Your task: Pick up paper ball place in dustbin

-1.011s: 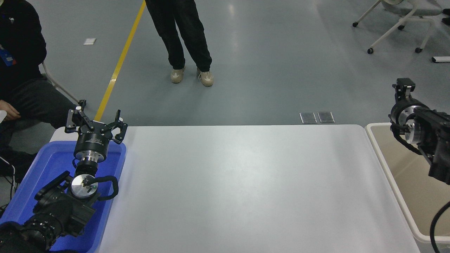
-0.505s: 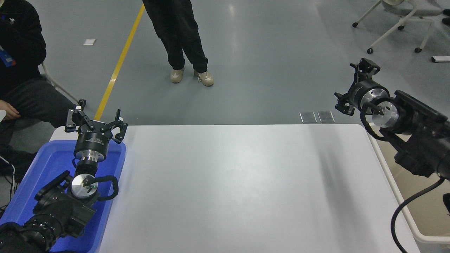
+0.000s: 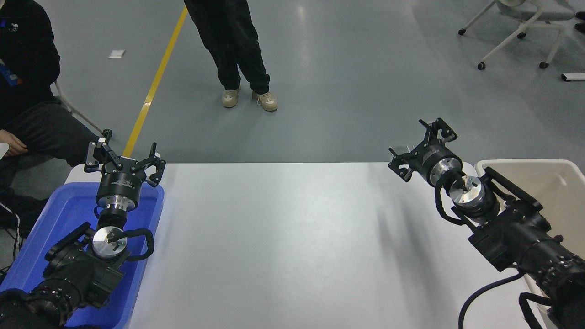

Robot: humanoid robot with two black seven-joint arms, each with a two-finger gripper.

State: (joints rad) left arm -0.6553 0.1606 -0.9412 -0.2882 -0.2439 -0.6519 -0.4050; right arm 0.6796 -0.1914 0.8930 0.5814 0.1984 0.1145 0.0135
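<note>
The paper ball is not in view anywhere on the white table [image 3: 292, 237]. The beige dustbin [image 3: 555, 180] stands off the table's right end, partly hidden by my right arm. My right gripper [image 3: 419, 147] is open and empty, raised over the table's far right corner, just left of the dustbin, pointing up and left. My left gripper [image 3: 124, 157] is open and empty, parked over the far end of the blue tray [image 3: 55, 224] at the lower left.
A person sits at the far left [image 3: 27, 91]. Another person stands beyond the table, legs and shoes visible [image 3: 237, 55]. A wheeled chair [image 3: 516, 32] stands at the top right. A yellow floor line [image 3: 155, 82] runs toward the table.
My right arm has swung left and down from over the dustbin to the table's far right corner. The dustbin's inside now shows less. The left arm has not moved.
</note>
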